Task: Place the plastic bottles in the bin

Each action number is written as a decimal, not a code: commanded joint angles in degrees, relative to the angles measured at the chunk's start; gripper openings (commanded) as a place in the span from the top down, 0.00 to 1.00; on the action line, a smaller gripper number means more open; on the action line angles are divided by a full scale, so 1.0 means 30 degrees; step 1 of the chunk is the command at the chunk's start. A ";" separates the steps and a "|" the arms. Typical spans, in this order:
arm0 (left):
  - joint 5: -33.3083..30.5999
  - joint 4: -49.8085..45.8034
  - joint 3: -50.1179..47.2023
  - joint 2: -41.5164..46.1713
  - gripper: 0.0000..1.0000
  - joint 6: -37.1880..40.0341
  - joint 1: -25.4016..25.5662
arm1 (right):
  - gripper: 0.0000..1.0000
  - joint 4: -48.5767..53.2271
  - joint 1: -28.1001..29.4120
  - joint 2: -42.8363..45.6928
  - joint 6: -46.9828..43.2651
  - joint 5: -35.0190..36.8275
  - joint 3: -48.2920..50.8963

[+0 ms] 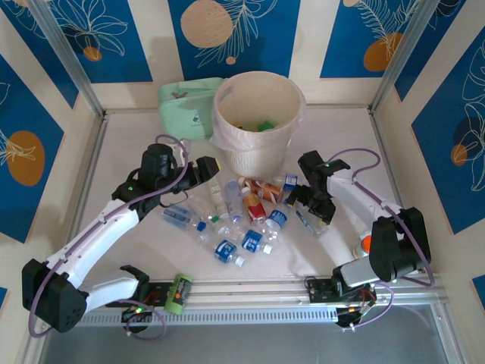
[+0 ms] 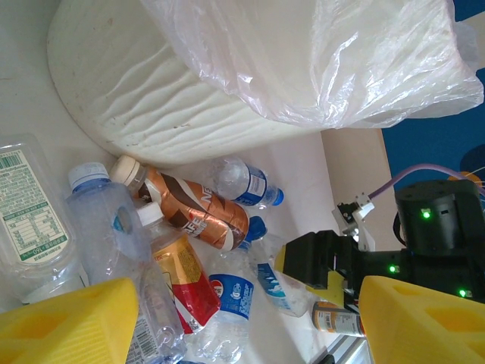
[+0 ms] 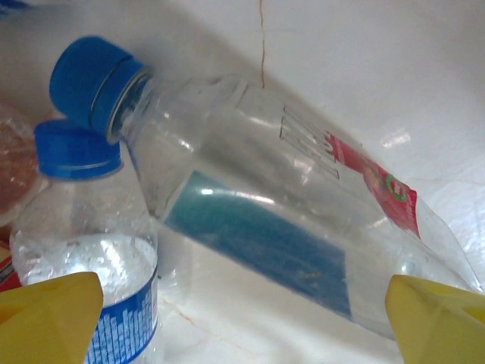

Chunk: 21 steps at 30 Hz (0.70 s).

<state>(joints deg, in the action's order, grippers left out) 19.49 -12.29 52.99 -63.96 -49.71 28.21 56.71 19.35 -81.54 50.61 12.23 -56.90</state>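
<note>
The bin (image 1: pixel 258 121), a cream bucket lined with a white bag, stands at the back centre, and a few bottles lie inside it. Several plastic bottles (image 1: pixel 242 216) lie heaped on the table in front of it. My left gripper (image 1: pixel 206 171) hangs open at the heap's left edge. Between its yellow fingers (image 2: pixel 68 322) lie a red-labelled bottle (image 2: pixel 178 277) and a clear blue-labelled one (image 2: pixel 227 303), under the bin's wall (image 2: pixel 189 114). My right gripper (image 1: pixel 309 206) is open low over the heap's right side, straddling a lying clear bottle with a blue cap (image 3: pixel 288 227); a second blue-capped bottle (image 3: pixel 83 227) lies beside its left finger.
A flat pale-green pouch (image 1: pixel 189 106) leans behind the bin's left side. A small orange-topped bottle (image 1: pixel 365 243) lies beside the right arm. A metal rail (image 1: pixel 258 292) runs along the near edge. Walls close in the table on three sides.
</note>
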 commanded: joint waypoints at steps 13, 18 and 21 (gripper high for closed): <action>0.0402 0.0558 0.0339 0.0111 0.24 -0.0358 0.0105 | 0.02 0.2349 0.0360 -0.4206 -0.1098 0.3055 -0.3023; 0.0467 0.0549 0.0467 0.0024 0.24 -0.0304 0.0119 | 0.01 0.1179 0.0405 -0.4571 -0.1519 0.1949 -0.2544; 0.0477 0.0594 0.0500 -0.0034 0.24 -0.0275 0.0119 | 0.01 0.1261 0.0306 -0.4692 -0.1135 0.2011 -0.2261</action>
<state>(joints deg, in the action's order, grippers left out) 19.66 -11.92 52.99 -63.96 -50.17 28.21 59.96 20.25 -94.96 46.87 19.07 -64.99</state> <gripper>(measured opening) 0.759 0.986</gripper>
